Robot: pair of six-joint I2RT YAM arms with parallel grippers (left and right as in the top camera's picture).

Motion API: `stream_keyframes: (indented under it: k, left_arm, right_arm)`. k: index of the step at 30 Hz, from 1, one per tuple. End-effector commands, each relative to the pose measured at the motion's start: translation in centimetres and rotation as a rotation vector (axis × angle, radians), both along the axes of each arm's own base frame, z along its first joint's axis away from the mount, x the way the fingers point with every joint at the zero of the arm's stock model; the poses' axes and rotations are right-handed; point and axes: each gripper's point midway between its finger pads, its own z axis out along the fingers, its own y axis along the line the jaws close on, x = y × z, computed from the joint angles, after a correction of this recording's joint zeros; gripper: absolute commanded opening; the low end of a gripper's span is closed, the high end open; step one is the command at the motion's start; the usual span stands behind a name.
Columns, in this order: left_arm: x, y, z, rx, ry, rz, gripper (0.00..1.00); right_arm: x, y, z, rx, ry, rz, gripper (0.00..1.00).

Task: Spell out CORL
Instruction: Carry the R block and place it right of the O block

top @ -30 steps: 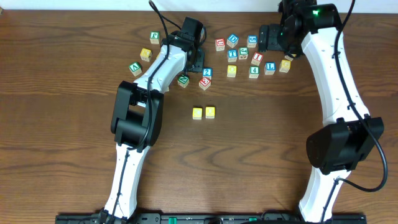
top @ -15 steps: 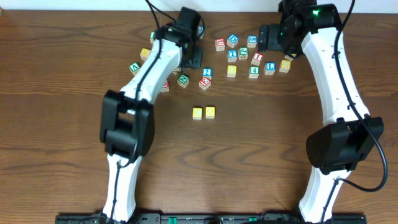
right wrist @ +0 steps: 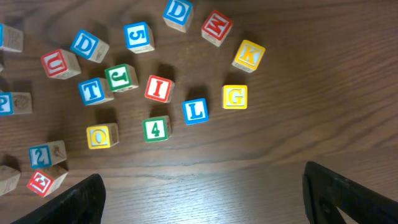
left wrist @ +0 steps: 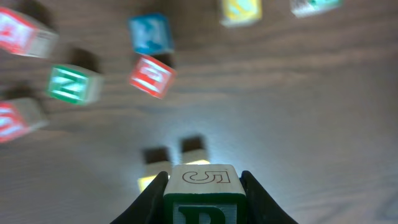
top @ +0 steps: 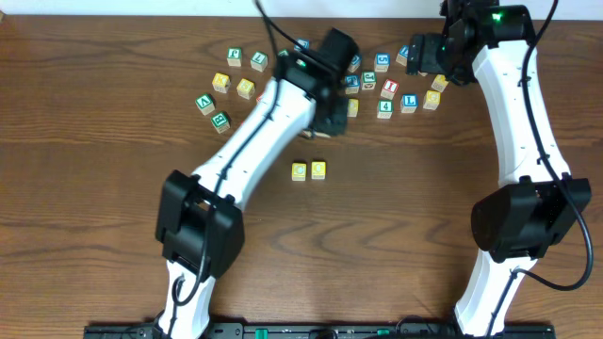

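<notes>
Left arm (top: pixel 273 118), cube (left wrist: pixel 202 186) rightward over wooden table (top: pixel 94 188)

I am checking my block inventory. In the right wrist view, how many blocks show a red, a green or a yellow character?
Red blocks: 4
Green blocks: 2
Yellow blocks: 3
Total: 9

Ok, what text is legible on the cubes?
"5" top of held cube; front letter cut off
"L" cube
"G" cube
"K" cube
"W" cube
"D" cube
"D" cube
"5" cube
"I" cube
"J" cube
"T" cube
"U" cube
"4" cube
"O" cube
"2" cube
"E" cube
"P" cube
Left wrist's other cubes: blurred.
</notes>
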Motion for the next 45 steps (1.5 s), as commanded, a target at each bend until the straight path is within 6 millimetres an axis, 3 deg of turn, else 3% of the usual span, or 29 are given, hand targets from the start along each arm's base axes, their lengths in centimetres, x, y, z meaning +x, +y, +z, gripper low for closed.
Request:
stream_keyframes:
  k: [1,7,11,23,45]
  left_arm:
    - [-2.5,-1.9,-2.2,0.023,0.045,-0.022,0.18]
    - [-4.4,-3.3,-6.7,0.04,0.048,0.05,0.19]
    - [-3.7,-2.1,-8.7,0.096,-0.024,0.157,0.19]
    - [-3.4,-2.4,-12.1,0.067,-0.038,0.179,0.19]
    - [-3.2,-2.5,-12.6,0.065,-0.036,0.187,0.41]
  right_arm:
    - [0.0,-1.0,-0.3,-0.009,0.009,-0.009,0.95]
    - [-0.1,-1.4,-0.3,-0.012,0.012,-0.009,0.95]
    - [-0.4,-1.4,-0.5,-0.013,0.029,-0.009,0.95]
    - [-1.0,-1.4,-0.7,-0.014,0.051,-0.009,0.94]
    - [-1.2,-1.5,-0.8,-0.015,0.062,-0.009,0.95]
